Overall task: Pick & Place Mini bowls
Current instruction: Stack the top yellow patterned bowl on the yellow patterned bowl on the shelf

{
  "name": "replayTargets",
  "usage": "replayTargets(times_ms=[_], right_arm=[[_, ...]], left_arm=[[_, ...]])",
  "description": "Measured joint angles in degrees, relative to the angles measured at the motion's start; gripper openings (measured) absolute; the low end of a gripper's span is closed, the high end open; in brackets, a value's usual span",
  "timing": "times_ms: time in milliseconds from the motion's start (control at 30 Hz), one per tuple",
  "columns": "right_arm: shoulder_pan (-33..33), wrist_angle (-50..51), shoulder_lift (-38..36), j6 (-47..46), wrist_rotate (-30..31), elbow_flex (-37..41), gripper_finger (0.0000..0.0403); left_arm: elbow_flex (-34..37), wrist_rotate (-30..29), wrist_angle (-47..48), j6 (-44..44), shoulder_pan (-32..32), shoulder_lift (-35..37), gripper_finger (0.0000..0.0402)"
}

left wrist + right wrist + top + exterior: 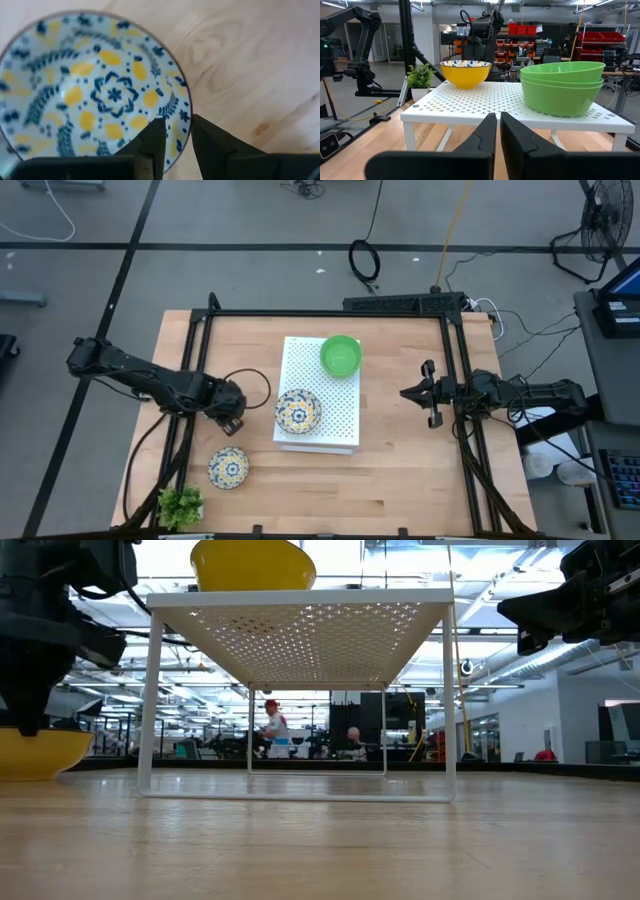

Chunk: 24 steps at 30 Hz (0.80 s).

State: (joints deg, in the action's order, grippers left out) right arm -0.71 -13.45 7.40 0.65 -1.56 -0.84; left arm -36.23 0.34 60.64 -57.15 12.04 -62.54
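A cream bowl with a blue-and-yellow pattern is on the wood at the near left. Another such bowl is farther back; its yellow outside shows in the low view. My left gripper points down at that other bowl's rim and is shut on it. A third patterned bowl and stacked green bowls stand on the white perforated board. My right gripper waits shut at the table's right, level, facing the board. My left gripper has the patterned bowl's rim between its fingers. One finger is inside the bowl and the other is outside over the wood. The fingers come from above, pointing down. The bowl still rests on the table.
A small green plant stands at the near left corner, close to the near-left bowl. The board stands on thin legs mid-table. Bare wood lies between the board and my right gripper. People show far off in the room.
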Motion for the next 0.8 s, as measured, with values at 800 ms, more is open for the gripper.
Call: replayTargets(times_ms=[800], right_arm=[[0.0,0.0,0.0,0.0,0.0,0.0,0.0014]], left_arm=[[-8.4,-7.9,11.9,3.9,-11.0,0.0,0.0093]])
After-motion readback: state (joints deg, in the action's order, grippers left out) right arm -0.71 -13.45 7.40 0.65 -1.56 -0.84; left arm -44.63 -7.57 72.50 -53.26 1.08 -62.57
